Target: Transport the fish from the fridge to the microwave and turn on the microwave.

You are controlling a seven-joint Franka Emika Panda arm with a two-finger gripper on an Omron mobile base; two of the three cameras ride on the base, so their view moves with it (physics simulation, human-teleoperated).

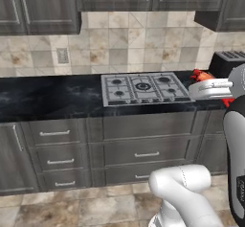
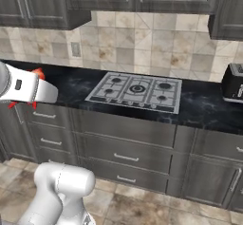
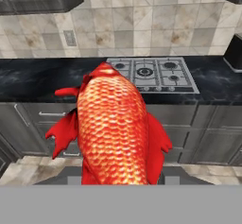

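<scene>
Your claw (image 3: 118, 183) appears clenched on the fish (image 3: 113, 128), fingertips hidden beneath it. Judged slippery and rigid; hold mid-body, not fins.

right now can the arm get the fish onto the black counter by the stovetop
Probably yes. The gripper is shut on the fish, and the black counter left of the stovetop lies bare ahead with nothing standing between. How far off it is I cannot tell, so the base may need to drive closer.
</scene>
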